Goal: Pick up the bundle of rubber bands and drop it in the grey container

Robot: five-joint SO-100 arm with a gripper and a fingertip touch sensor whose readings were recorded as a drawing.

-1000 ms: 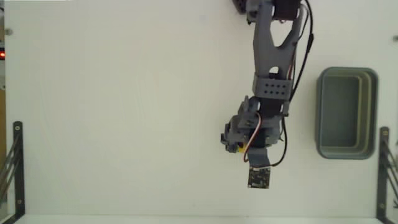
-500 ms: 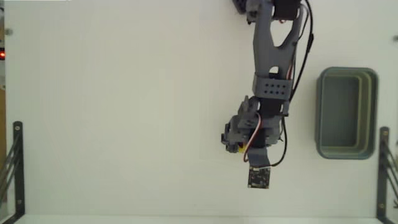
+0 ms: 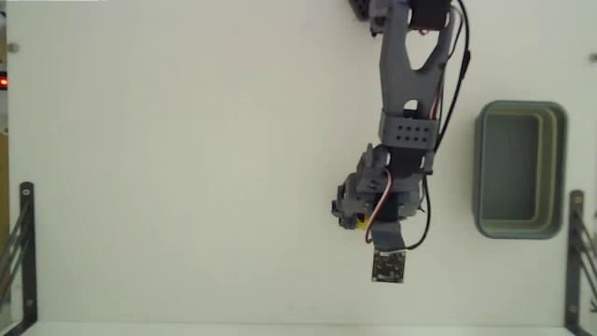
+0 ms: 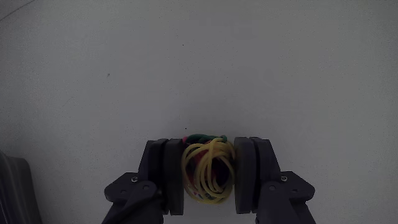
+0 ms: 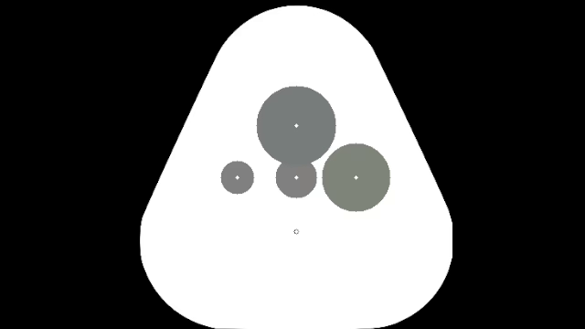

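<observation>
**Bundle clamped in the pincer, transfer to the container not yet made**

Your pincer [image 4: 209,171] is closed down on the bundle of rubber bands [image 4: 207,169], with one pad on each flank of the clump and only the clump's own width between them. The wrist view shows yellow loops bulging forward between the pads, with green and red strands at the top. Whether the clump rests on the white surface [image 3: 187,168] or is lifted clear, neither view settles.

In the fixed view the pincer [image 3: 359,221] sits below the middle of the surface, towards its lower edge; only a speck of yellow shows under the arm. The grey container [image 3: 520,170] stands well apart, against the right edge, with nothing visible inside it.

Handling, as a judgement: the bundle should be very light, soft and springy, and it will compress rather than resist. The rubber ought to grip the pads well (slippage is the lesser worry). Stray loops are the risk; they may snag on a pad at release. Hold across the dense knotted core, as you do now, not on a single loop.
</observation>
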